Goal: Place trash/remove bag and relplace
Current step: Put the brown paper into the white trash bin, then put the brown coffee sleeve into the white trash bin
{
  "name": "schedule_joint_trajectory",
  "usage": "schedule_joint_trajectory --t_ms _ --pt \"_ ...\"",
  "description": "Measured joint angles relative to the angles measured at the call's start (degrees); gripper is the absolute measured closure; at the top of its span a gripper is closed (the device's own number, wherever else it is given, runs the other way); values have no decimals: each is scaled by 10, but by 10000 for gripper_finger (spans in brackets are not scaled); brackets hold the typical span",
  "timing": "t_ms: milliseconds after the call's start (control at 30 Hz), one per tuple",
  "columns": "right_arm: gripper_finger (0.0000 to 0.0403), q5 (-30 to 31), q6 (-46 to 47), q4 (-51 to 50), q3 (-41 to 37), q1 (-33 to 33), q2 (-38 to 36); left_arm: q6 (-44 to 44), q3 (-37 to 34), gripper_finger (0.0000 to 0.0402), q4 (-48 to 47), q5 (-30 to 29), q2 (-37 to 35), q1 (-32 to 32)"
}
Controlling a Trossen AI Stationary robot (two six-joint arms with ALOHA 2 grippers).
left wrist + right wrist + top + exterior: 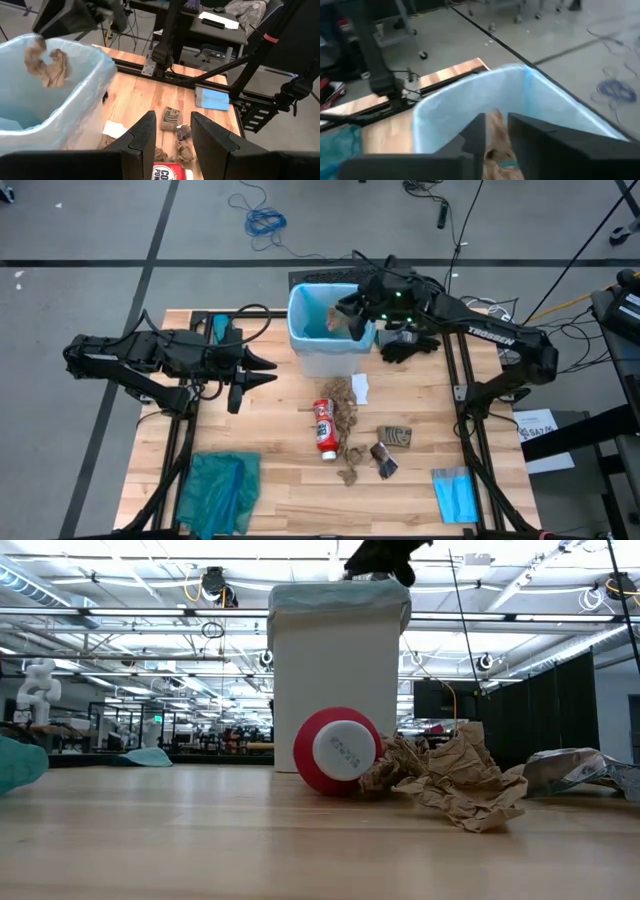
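Observation:
A white bin lined with the light-blue bag stands at the table's far middle. My right gripper hovers over its mouth with the fingers a little apart. A crumpled brown paper scrap is just under the tips, inside the bag's opening. My left gripper waits open to the left of the bin with nothing between its fingers. More trash lies on the table nearer the front: a red-and-white bottle, brown scraps, a dark wrapper and a white scrap. My right gripper stands slanting down over the bin's mouth, with the brown scrap's upper edge right beside its fingertips. I cannot tell whether the fingers touch the scrap. The scrap is clear of the bag's walls.
A darker teal-green bag lies at the near left corner and a small folded blue sheet at the near right. A dark bundle sits just right of the bin. Bare wood shows between the left gripper and the litter.

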Motion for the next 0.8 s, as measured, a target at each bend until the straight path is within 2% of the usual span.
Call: schedule_joint_trajectory --t_ms 100,233,333,400,500,567,800 --pt "271 -22 -1 0 0 0 -13 0 0 283 -5 0 0 0" --pt "210 -38 42 -11 0 -6 -28 0 0 283 -17 0 0 0" --pt "183 -91 63 -82 0 -16 -53 0 0 283 -17 2 0 0" --pt "178 -105 54 -172 1 -11 -80 -1 0 283 -17 10 0 0" --pt "186 -87 35 -322 1 19 -111 -1 0 283 -29 18 0 -4" --pt "195 -78 40 -381 -10 50 -128 -1 0 283 -37 19 0 -9" --pt "211 -72 144 -400 -118 166 -182 -2 0 283 -43 20 4 -12"
